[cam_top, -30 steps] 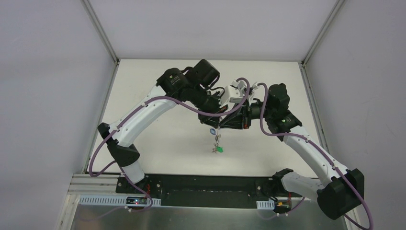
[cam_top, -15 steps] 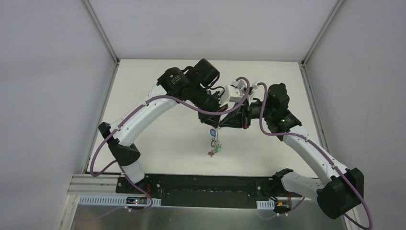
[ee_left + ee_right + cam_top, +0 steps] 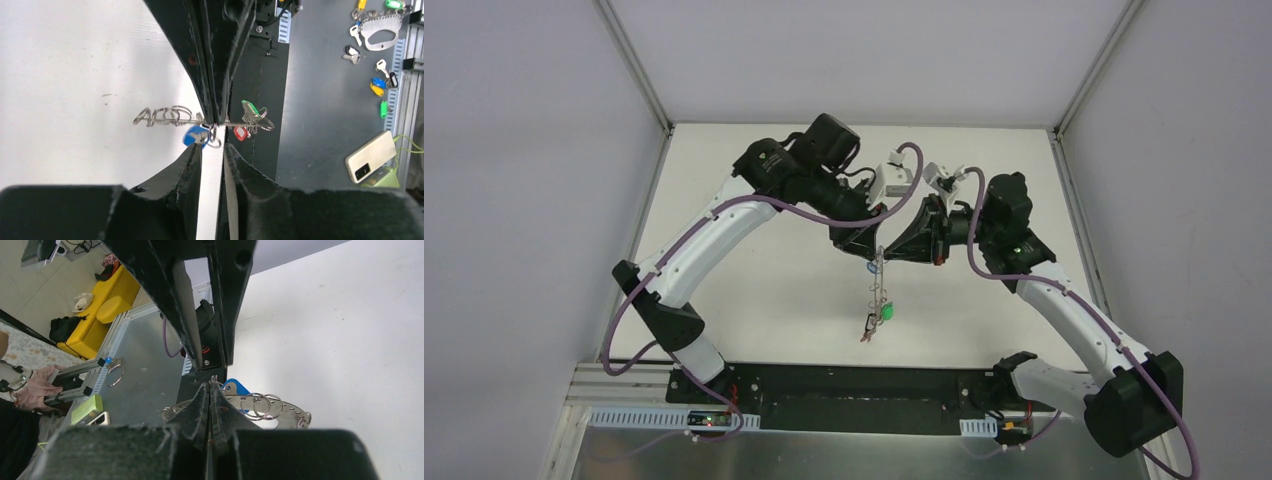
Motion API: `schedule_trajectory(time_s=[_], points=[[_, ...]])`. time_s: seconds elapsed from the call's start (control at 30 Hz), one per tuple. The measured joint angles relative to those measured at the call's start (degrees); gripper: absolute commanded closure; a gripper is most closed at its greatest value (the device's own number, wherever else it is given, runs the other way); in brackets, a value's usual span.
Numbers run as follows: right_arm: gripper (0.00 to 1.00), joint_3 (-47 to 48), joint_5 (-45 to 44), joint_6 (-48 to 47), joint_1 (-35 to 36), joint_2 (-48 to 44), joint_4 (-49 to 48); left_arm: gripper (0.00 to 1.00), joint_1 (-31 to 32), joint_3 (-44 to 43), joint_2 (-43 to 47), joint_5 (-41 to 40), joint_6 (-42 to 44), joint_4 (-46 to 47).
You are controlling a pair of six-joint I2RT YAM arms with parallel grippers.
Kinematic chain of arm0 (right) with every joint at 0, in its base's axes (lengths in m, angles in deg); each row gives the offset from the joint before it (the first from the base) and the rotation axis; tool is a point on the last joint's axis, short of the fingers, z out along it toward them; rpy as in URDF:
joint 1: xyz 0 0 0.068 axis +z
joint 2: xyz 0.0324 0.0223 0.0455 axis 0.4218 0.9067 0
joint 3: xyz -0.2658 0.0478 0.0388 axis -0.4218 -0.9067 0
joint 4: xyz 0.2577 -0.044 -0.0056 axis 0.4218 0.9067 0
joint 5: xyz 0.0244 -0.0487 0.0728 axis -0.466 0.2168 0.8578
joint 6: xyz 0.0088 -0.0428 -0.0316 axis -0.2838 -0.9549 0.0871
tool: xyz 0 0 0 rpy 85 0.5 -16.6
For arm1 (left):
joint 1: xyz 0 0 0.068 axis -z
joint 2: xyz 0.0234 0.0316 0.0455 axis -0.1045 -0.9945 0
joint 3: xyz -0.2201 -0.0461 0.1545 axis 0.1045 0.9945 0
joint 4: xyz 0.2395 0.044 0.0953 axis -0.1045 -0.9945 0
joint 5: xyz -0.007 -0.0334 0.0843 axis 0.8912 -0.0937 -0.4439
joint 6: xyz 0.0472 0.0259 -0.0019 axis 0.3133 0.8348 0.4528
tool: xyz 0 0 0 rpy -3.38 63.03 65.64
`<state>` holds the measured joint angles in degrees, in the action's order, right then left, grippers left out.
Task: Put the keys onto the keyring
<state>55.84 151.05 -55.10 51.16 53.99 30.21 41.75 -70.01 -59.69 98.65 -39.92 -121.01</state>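
— Where's keyring point(image 3: 170, 119)?
— Mid-air over worktop point(image 3: 774, 300), pinched in my R jaws. L jaws slightly spread, tips just beside it. Green-, red-, blue-tag keys point(image 3: 245, 131) hang on it.

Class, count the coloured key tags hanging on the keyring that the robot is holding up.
3: a blue tag right beside the right gripper, then a red tag and a green tag together further along the keyring. More may be hidden behind the gripper.

keyring point(image 3: 295, 417) shiny metal – table point(image 3: 774, 290) matt white
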Motion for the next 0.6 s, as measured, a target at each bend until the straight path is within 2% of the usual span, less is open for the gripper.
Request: schedule_trajectory(time_s=[0.23,0.4,0.6], points=[[1.0,0.0,-0.1,6.8,-2.5,0.0,-4.9,0.55,-4.4,10.0,9.4,3.0,-1.9,10.9],[1.0,0.1,-0.9,12.9,-4.2,0.6,-10.2,0.52,-6.2,17.1,14.7,4.1,-3.9,19.8],[1.0,2.3,-1.9,19.3,-5.6,3.3,-13.9,0.52,-6.2,22.3,15.7,4.6,-9.0,30.2]])
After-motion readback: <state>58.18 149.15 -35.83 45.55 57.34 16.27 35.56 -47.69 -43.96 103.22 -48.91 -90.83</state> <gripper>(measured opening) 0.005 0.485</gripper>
